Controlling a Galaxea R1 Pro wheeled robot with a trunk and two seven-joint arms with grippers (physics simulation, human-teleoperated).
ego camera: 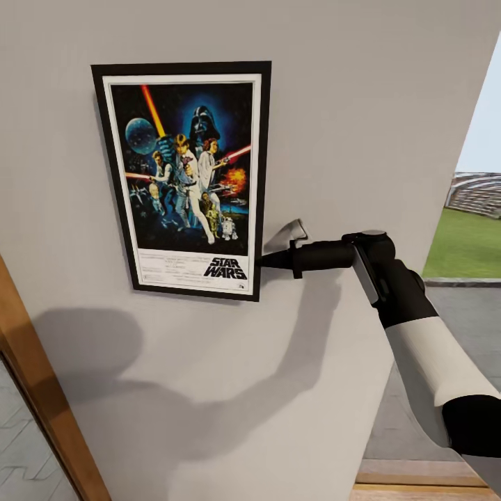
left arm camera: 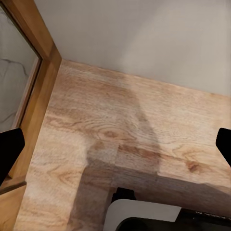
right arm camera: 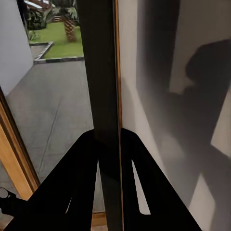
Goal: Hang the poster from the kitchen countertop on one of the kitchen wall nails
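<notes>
A plain grey wall (ego camera: 362,104) is seen across most of the head view, darkened by soft shadows low down. A wooden frame (ego camera: 42,403) runs along the lower left — at right, grass (ego camera: 465,243) and grey paving (ego camera: 459,320) are shown outdoors.

Black "STAR WARS" title on poster (ego camera: 186,177) bottom border.
</notes>
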